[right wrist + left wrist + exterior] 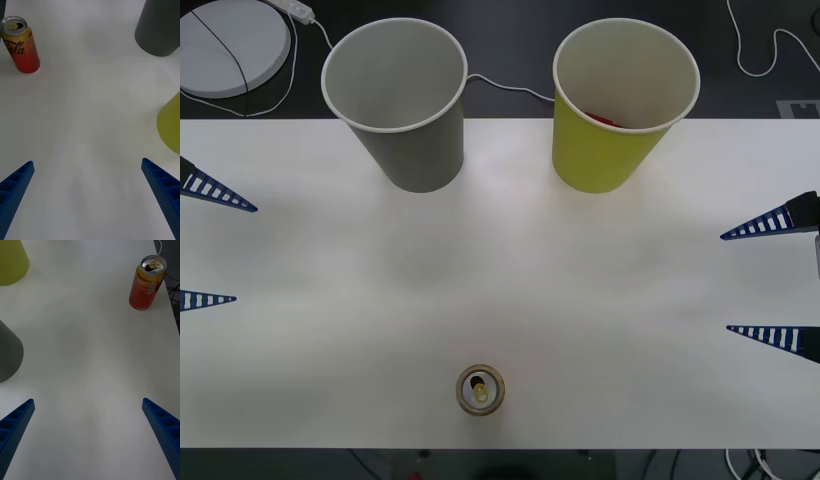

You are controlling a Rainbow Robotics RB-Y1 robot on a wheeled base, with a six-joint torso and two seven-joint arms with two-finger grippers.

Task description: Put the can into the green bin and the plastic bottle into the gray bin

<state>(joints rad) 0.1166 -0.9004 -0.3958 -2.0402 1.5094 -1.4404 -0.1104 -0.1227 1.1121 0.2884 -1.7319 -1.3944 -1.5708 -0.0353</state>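
The can stands upright near the front edge of the white table, at the middle; its gold-orange and red side shows in the right wrist view and the left wrist view. The gray bin stands at the back left and the green bin at the back right; a bit of red shows inside the green one. My left gripper hangs open at the table's left edge, and my right gripper is open at the right edge, both far from the can. The plastic bottle is out of view.
A round white device with a cable lies behind the table at the back left. White cables run behind the bins. The can stands close to the table's front edge.
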